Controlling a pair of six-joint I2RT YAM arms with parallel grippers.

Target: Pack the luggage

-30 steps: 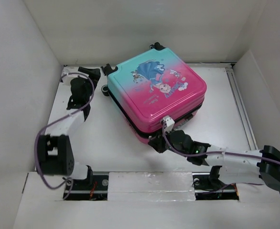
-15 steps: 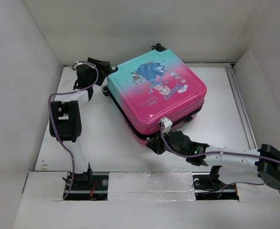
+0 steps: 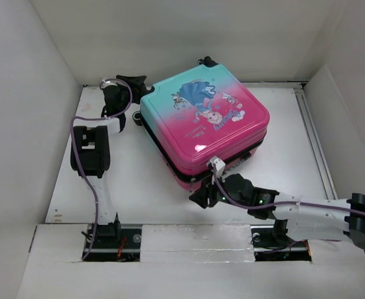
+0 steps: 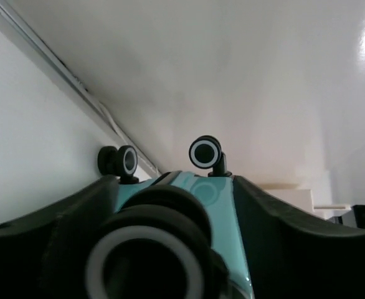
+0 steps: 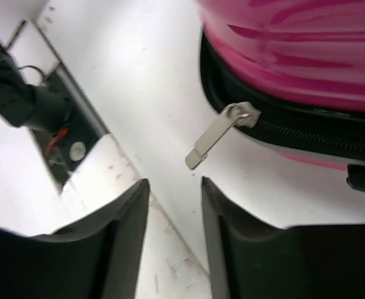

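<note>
Luggage (image 3: pixel 204 118) lies flat and closed on the white surface (image 3: pixel 139 180). It is turned diagonally, so its long axis runs from the wheeled teal end at the far left to the pink end at the near right. Left pincer (image 4: pixel 173 184) stands wide open astride one corner wheel (image 4: pixel 146 268), contact unclear; right pincer (image 5: pixel 173 184), parted only narrowly and empty, hovers at the pink near corner just short of the metal zipper pull (image 5: pixel 222 134).

Luggage (image 3: pixel 204 128) on table (image 3: pixel 139 180) w/ left gripper (image 3: pixel 137 85) at its far-left corner, right gripper (image 3: pixel 197 196) nr front edge.
</note>
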